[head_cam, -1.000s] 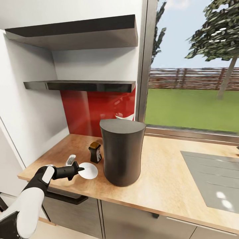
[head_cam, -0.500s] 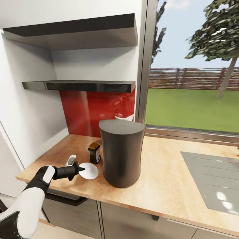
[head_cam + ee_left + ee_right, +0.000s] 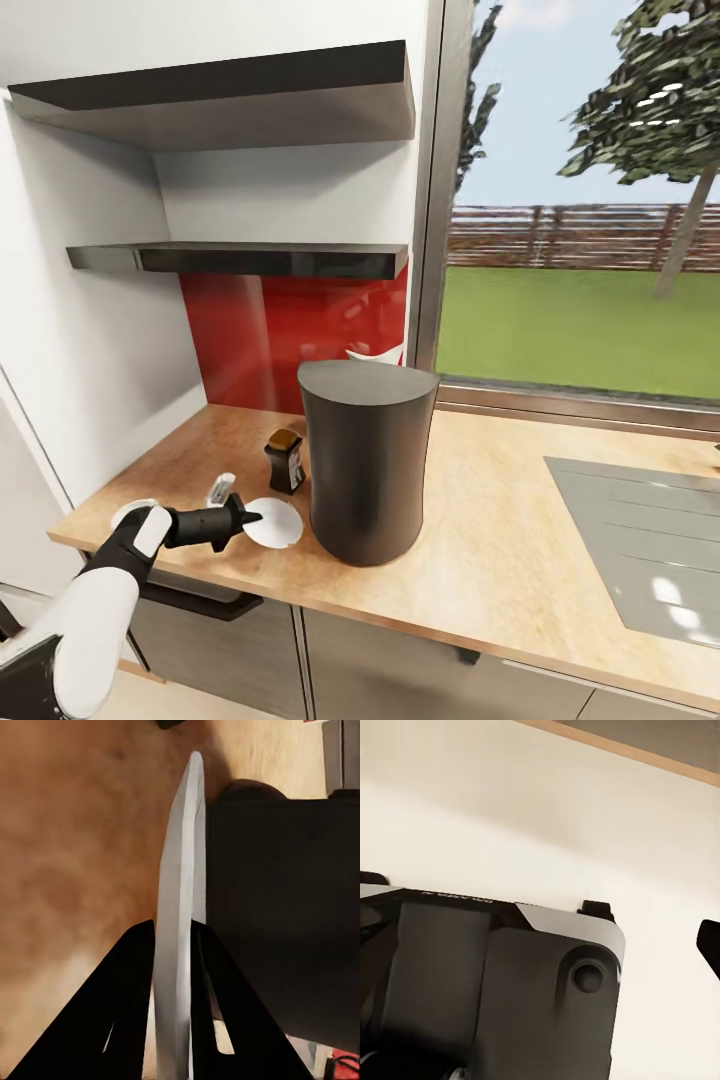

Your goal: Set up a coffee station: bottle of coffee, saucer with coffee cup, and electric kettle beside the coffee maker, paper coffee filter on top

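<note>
The tall dark grey coffee maker (image 3: pixel 367 460) stands on the tan kitchen countertop (image 3: pixel 500 540). Just left of it is the small dark bottle of coffee (image 3: pixel 286 460) with its amber top. My left gripper (image 3: pixel 245 519) is shut on the rim of the white saucer (image 3: pixel 276 523), which sits low over the counter beside the coffee maker's base. In the left wrist view the saucer (image 3: pixel 178 907) shows edge-on between my black fingers (image 3: pixel 127 1005), with the coffee maker (image 3: pixel 285 907) close by. A small white pointed piece, apparently the paper coffee filter (image 3: pixel 218 489), shows behind the coffee maker's top. The kitchen shelf (image 3: pixel 240 258) is bare.
A white rounded thing (image 3: pixel 128 513) peeks out behind my left forearm near the counter's front left corner. A grey inset panel (image 3: pixel 640 540) takes up the counter's right side. A second shelf (image 3: pixel 220 95) hangs higher. The right wrist view shows a dark grey robot part (image 3: pixel 487 982).
My left gripper has shifted slightly down and toward the coffee maker with the saucer. The white rounded thing behind my forearm has come into sight. The camera shifted a little earlier.
</note>
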Controlling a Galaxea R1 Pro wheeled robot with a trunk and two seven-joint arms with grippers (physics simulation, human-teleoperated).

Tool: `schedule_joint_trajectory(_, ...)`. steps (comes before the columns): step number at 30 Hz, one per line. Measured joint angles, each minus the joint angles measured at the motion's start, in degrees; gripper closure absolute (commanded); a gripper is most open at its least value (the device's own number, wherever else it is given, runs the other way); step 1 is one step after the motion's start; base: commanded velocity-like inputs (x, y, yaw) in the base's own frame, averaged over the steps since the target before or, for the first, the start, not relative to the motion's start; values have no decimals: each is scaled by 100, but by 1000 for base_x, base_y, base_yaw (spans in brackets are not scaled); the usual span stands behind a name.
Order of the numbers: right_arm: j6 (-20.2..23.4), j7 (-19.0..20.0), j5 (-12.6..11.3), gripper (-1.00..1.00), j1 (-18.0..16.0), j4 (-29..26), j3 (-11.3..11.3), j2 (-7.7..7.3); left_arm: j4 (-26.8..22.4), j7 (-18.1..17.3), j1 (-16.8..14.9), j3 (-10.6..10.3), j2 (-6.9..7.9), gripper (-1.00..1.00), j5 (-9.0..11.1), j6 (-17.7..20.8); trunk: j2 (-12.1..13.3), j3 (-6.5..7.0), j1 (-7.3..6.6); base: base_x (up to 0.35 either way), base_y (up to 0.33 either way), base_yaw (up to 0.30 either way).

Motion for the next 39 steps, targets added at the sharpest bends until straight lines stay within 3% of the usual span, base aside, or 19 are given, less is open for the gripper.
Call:
schedule_joint_trajectory(8, 0, 0, 0, -100, 0, 0, 0, 0, 59, -7, 0, 0, -67, 100, 13, 9, 0, 0, 0, 0, 0, 0)
schedule_joint_trajectory(9, 0, 0, 0, -100, 0, 0, -2, 0, 59, -7, 0, 0, -74, -100, 14, 9, 0, 0, 0, 0, 0, 0)
schedule_joint_trajectory(15, 0, 0, 0, -100, 0, 0, -1, 0, 36, 35, -1, -23, -110, -100, -50, -3, 0, 0, 0, -11, 4, 0)
schedule_joint_trajectory(20, 0, 1, 0, -100, 0, -1, 0, -1, -14, 292, -2, -24, -114, -100, -35, 0, 0, 0, 2, -200, 180, 0)
schedule_joint_trajectory(39, 0, 1, 0, -100, 0, -1, 0, 15, 47, 298, 1, -16, -73, -100, -41, 2, 0, 0, 2, -236, 212, 0)
